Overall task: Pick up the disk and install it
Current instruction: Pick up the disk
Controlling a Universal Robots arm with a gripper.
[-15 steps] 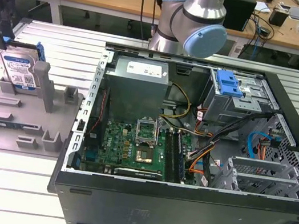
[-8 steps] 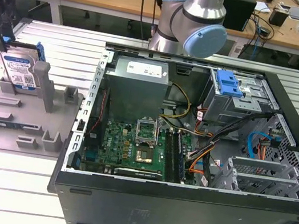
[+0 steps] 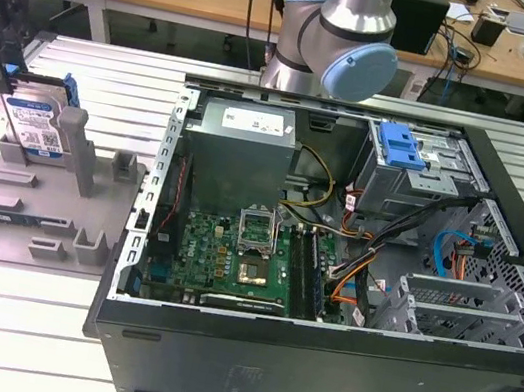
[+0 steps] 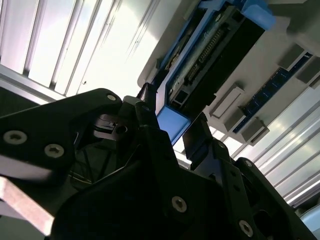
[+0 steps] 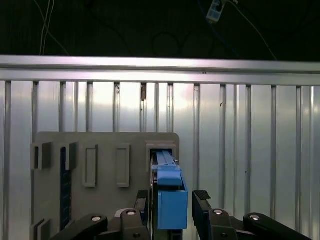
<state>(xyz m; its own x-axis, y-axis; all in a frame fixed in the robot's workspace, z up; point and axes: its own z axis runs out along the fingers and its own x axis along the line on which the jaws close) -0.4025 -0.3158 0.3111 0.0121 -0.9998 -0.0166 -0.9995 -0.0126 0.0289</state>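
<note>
Inspection of the exterior view: the disk stands upright on edge in a slot of a grey holder, at the far end of that holder toward the exterior view's left, well apart from the open computer case. Both rest on a slatted metal table. The gripper sits at the disk's upper edge on the side away from the case. The first wrist view supplies the detail of the grip. The gripper straddles the light-blue framed edge of the disk, with the fingers spread. One finger lies close against the disk, while a narrow gap shows between the other and the blue frame, so nothing is clamped. The second wrist view shows the gripper at the same edge from an angle, and the dark connector side of the disk running down into the holder. Surroundings, exterior view: inside the case are a grey metal box with a white sticker, a green circuit board, a bright-blue latch over the drive bay and loose cables. The arm's base stands behind the case. The holder's upright posts stand between the disk and the case.
</note>
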